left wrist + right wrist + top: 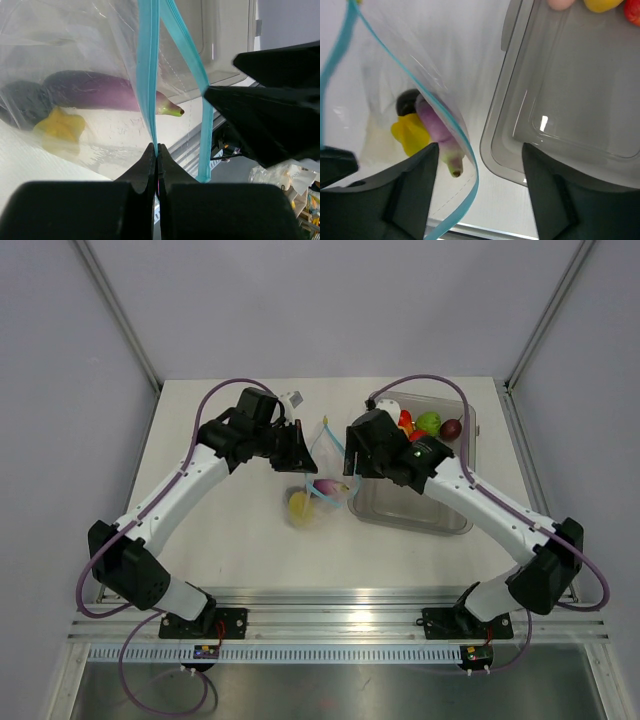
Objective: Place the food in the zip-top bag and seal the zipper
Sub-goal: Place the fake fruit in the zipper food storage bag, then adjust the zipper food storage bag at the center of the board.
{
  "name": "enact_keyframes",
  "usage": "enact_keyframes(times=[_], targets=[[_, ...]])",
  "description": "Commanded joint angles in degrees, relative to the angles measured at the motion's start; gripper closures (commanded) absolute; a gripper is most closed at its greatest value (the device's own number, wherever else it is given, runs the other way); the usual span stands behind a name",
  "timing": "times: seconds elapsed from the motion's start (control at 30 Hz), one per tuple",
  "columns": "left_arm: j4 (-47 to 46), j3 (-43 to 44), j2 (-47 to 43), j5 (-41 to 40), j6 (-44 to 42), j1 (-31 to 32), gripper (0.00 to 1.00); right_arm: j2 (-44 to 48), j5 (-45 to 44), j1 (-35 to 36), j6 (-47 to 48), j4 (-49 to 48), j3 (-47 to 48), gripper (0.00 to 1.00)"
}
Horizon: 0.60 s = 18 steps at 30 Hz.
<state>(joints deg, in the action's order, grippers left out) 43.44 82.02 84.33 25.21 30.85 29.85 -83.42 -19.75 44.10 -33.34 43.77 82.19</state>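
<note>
White table (200, 540) carries the bag (315, 495) between the arms, its zipper (147, 75) clamped in the left gripper (156, 155) and the right gripper (480, 150) spread apart by the bin (560, 115), so I'd hold that lip taut and high, mouth wide, before dropping the bin's food (428, 423) beside the eggplant (100, 90).

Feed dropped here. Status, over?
Left end effector shut on zipper. Right end effector open by bag. Eggplant bagged; bag unsealed. More food in bin.

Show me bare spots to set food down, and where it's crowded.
Free: the near middle of the table, in front of the zip-top bag; the near half of the grey bin. Crowded: the middle, where the left gripper and right gripper flank the bag, and the bin's far end, holding food.
</note>
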Motion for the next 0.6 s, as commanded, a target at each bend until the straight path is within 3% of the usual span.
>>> enact_keyframes(times=[0.0, 0.07, 0.13, 0.23, 0.3, 0.4, 0.57], targets=[[-1.17, 1.65, -2.86, 0.45, -0.88, 0.21, 1.0, -3.59, 3.47, -0.59, 2.39, -0.7, -0.81, 0.32], [-0.82, 1.83, -3.3, 0.1, -1.23, 0.21, 1.0, -4.82, 4.89, -0.59, 2.84, -1.66, 0.33, 0.45], [0.32, 2.35, -3.74, -1.03, -2.19, 0.13, 1.0, -4.91, 4.37, -0.59, 3.11, -2.02, 1.39, 0.8], [4.1, 5.95, -4.0, -4.2, -3.95, -0.49, 1.0, -4.04, 5.5, -0.59, 3.9, -2.98, 4.9, 1.0], [6.91, 11.13, -4.18, -5.43, -4.48, -0.84, 1.0, -3.77, 9.88, -0.5, 4.6, -3.51, 8.41, 1.0], [9.91, 16.49, -4.62, -7.01, -4.83, -0.75, 1.0, -3.16, 9.21, 1.25, 4.6, -3.69, 11.67, 1.0], [6.85, 10.73, -4.28, -8.42, -4.48, -0.75, 1.0, -3.31, 8.59, 1.52, 3.2, -9.05, 6.06, 1.0]])
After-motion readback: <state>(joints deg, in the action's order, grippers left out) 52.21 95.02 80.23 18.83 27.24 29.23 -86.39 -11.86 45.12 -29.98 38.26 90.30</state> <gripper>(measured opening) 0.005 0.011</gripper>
